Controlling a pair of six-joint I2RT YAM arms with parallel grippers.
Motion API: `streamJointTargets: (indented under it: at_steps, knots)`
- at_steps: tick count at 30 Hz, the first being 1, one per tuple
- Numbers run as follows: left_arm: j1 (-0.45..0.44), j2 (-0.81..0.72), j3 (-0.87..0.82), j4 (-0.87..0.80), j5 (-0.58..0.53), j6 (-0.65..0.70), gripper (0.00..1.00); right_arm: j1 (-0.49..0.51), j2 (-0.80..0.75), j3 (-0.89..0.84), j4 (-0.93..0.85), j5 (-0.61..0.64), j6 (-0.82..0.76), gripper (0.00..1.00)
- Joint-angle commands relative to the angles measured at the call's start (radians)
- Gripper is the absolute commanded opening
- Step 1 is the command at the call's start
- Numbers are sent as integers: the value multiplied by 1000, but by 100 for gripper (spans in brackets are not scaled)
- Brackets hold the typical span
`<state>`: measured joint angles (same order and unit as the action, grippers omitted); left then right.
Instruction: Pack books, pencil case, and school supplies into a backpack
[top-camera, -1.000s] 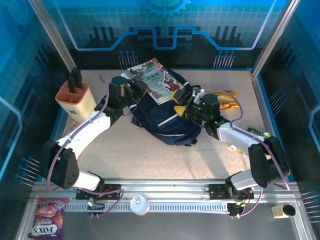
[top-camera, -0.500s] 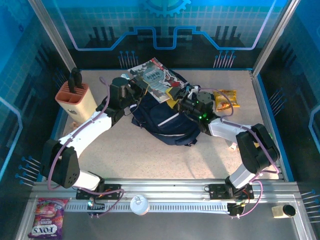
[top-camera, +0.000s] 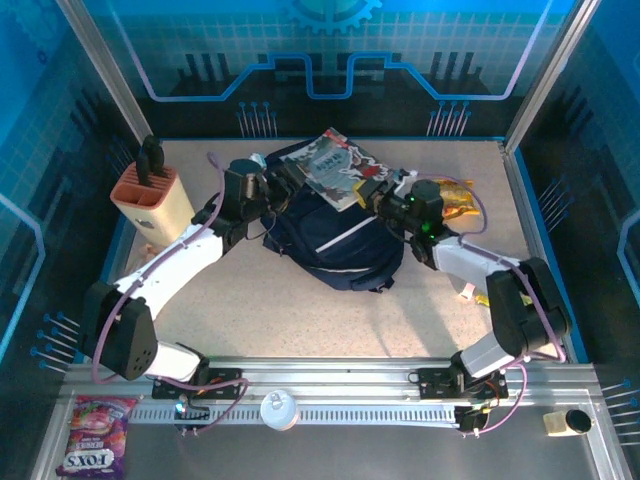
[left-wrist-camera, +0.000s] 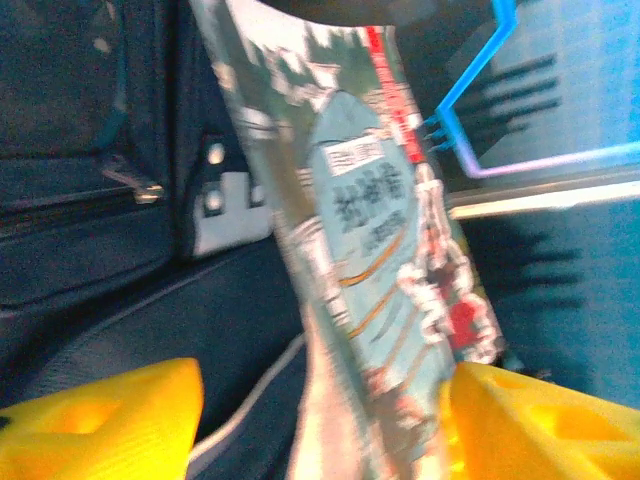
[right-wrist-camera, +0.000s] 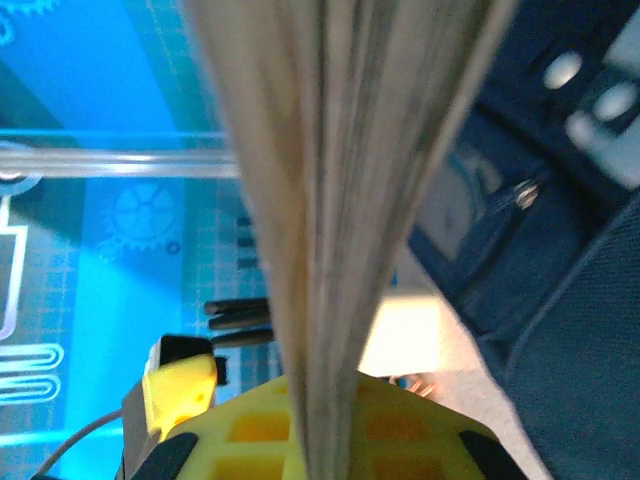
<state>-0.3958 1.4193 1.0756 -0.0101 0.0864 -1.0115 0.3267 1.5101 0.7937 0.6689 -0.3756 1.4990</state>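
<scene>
The thin grey-green cartoon-covered book (top-camera: 335, 165) is held tilted over the back of the dark navy backpack (top-camera: 335, 240), which lies in the middle of the table. My right gripper (top-camera: 373, 192) is shut on the book's right edge; in the right wrist view the book's page edges (right-wrist-camera: 330, 200) run straight up from between the yellow fingers (right-wrist-camera: 250, 430). My left gripper (top-camera: 284, 181) is at the book's left side with its jaws wide apart. In the left wrist view the book cover (left-wrist-camera: 380, 230) stands between its fingers (left-wrist-camera: 100, 415), above the backpack's fabric (left-wrist-camera: 150, 300).
A peach knife block with black handles (top-camera: 150, 195) stands at the left edge. A yellow-orange snack bag (top-camera: 458, 195) lies right of the right gripper. A small pale item (top-camera: 467, 292) lies by the right arm. A candy bag (top-camera: 95, 450) lies outside the front rail.
My right gripper reached up to the book's right edge and shut on it. My left gripper then let go and opened. The book shifted to the right and a little toward the front.
</scene>
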Motion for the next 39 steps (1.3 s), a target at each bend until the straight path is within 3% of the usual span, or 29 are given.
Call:
streamJointTargets:
  at_steps: [1, 4, 12, 21, 26, 33, 39]
  knots:
    - [-46, -11, 49, -171, -35, 236, 76, -82, -110, -47, -67, -1, -115, 0]
    - [-98, 40, 116, -266, -54, 368, 83, -153, -199, -72, -192, -3, -195, 0]
    - [-276, 253, 333, -447, -130, 651, 87, -329, -398, -68, -543, 38, -375, 0]
    - [-428, 496, 568, -642, -270, 910, 89, -449, -515, -59, -727, 66, -460, 0]
    - [-465, 599, 660, -725, -314, 974, 82, -474, -534, -60, -762, 67, -470, 0]
    - [-480, 709, 760, -811, -373, 1021, 63, -482, -538, -67, -774, 66, -468, 0]
    - [-482, 776, 819, -848, -463, 1033, 57, -483, -540, -69, -776, 68, -468, 0]
